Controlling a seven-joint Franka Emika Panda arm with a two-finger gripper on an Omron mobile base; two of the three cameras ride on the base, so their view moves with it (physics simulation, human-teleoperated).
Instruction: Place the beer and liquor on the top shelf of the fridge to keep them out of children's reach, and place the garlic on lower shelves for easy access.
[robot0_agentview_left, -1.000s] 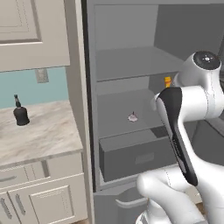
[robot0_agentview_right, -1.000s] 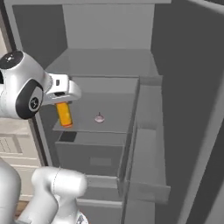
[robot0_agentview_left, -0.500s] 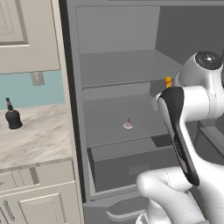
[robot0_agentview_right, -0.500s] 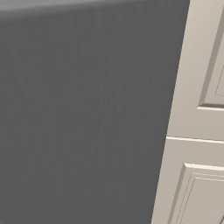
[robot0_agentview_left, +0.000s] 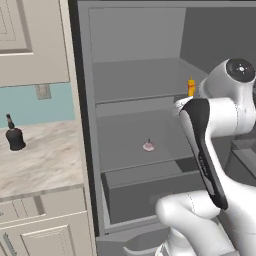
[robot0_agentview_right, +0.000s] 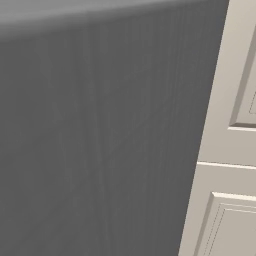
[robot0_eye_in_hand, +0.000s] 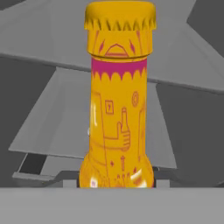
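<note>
Currently the beer (robot0_eye_in_hand: 119, 100) stands upright between the gripper's jaws in the hand view, its upper body clamped; in the left base view its capped neck (robot0_agentview_left: 191, 87) shows above the white arm, level with the front edge of the top shelf of the fridge (robot0_agentview_left: 140, 80), on which it does not yet rest. On a lower shelf (robot0_agentview_left: 135, 140) sits the garlic (robot0_agentview_left: 148, 146), that part apparently done. On the marble counter (robot0_agentview_left: 45, 155) beside the fridge (robot0_agentview_left: 95, 165) waits the liquor (robot0_agentview_left: 14, 134), not yet collected.
</note>
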